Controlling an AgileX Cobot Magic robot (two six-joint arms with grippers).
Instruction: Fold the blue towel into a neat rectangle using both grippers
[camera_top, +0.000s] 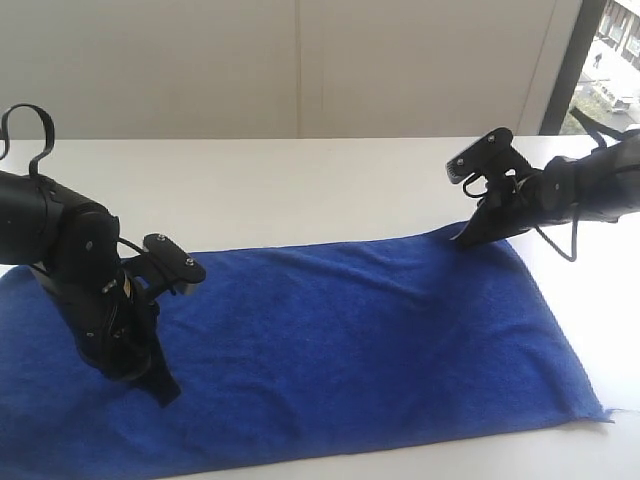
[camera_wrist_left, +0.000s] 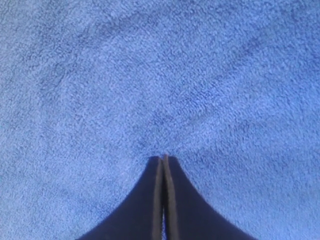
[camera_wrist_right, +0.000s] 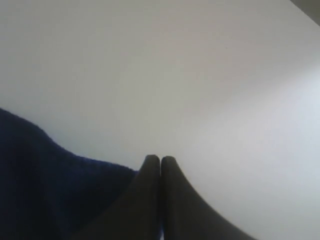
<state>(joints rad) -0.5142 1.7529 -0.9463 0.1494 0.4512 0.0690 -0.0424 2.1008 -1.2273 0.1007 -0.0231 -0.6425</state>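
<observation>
- Your left hand (camera_top: 165, 388) is on the left side of the outside view. It points down, and its tip meets the blue towel (camera_top: 350, 330) close to the near edge.
- The left wrist view shows you something the outside view cannot. The two fingers (camera_wrist_left: 186, 212) of that hand are nearly closed, with only a small gap. You can see no cloth between them. All around them is blue towel (camera_wrist_left: 150, 75), fuzzy and flat, and nothing else.
- The blue towel lies spread out on the white surface (camera_top: 300, 180). Only the outside view shows you its whole shape. It is long and wide, and it runs from the left edge of the picture almost to the right edge. Its left end goes out of the picture.
- Your right hand (camera_top: 462, 240) comes in from the right side of the outside view. It tilts down, and its tip sits at the far right corner of the towel.
- The right wrist view shows you that its fingers (camera_wrist_right: 182, 210) are closed together. The towel (camera_wrist_right: 40, 170) looks dark next to them, and the rest is bare surface (camera_wrist_right: 200, 75).
- No view lets you tell if a bit of that corner is caught in the right hand.
</observation>
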